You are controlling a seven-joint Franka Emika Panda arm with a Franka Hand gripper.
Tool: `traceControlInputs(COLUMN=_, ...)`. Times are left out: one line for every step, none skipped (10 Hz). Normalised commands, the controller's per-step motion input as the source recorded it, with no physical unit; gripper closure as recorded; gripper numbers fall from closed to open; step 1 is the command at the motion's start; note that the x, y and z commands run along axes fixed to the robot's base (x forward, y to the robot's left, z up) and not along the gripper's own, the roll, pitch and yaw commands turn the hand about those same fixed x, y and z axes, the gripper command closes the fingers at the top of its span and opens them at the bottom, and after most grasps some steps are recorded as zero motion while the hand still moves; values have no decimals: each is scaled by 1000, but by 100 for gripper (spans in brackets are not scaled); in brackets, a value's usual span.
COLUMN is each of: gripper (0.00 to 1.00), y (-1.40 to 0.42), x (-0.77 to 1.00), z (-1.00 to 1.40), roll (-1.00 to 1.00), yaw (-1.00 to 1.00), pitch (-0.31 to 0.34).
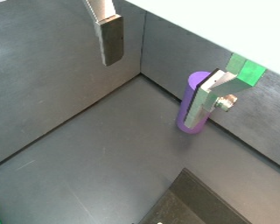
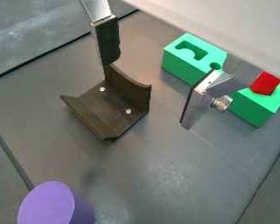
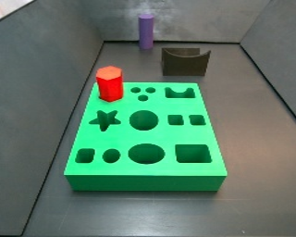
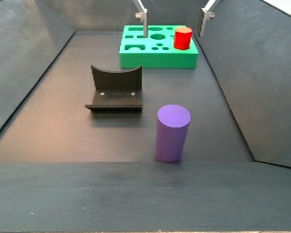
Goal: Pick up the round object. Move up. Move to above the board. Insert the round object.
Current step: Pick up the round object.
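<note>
Round object, a tall smooth purple cylinder (image 4: 171, 133): upright on the dark bench (image 4: 75, 109), long axis vertical, flat top up, near a corner wall in a wrist view (image 1: 192, 107).
Side view: bright green board (image 3: 144, 139) with shaped holes, carrying a red hexagonal peg (image 3: 108, 82); dark grey notched block (image 3: 185, 61) beyond.
Wrist view: gripper (image 2: 154, 74), silver plate fingers (image 2: 201, 101) spread wide, empty, well apart from the cylinder.

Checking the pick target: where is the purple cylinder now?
The purple cylinder stands upright on the floor, apart from the green board, nearest the dark grey block; the gripper is high above the open floor.
</note>
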Motion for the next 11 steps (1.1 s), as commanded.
traceControlInputs(gripper=0, y=249, x=0, z=-117, roll=-1, yaw=29, pitch=0)
traceControlInputs(gripper=0, y=374, x=0, z=-140, roll=-29, yaw=46, pitch=0)
traceControlInputs(gripper=0, y=560, x=0, z=-211, roll=-109, yaw=0, pitch=-59)
traceControlInputs(gripper=0, y=617, x=0, z=-180, roll=-134, yaw=0, pitch=-59)
traceControlInputs(gripper=0, y=714, x=0, z=-203, roll=-177, yaw=0, pitch=-74)
traceControlInputs(gripper=0, y=726, x=60, z=-217, roll=-166, yaw=31, pitch=-64)
traceControlInputs(gripper=0, y=754, x=126, z=-243, roll=-169, yaw=66, pitch=-61)
traceControlInputs(gripper=0, y=691, x=251, z=-271, roll=-146, yaw=89, pitch=-23)
traceControlInputs(gripper=0, y=609, x=260, z=-317, roll=-106, yaw=69, pitch=-30)
traceControlInputs(gripper=0, y=563, x=249, z=-351, roll=-84, yaw=66, pitch=-36)
traceControlInputs(gripper=0, y=580, x=240, z=-374, roll=-74, yaw=94, pitch=0)
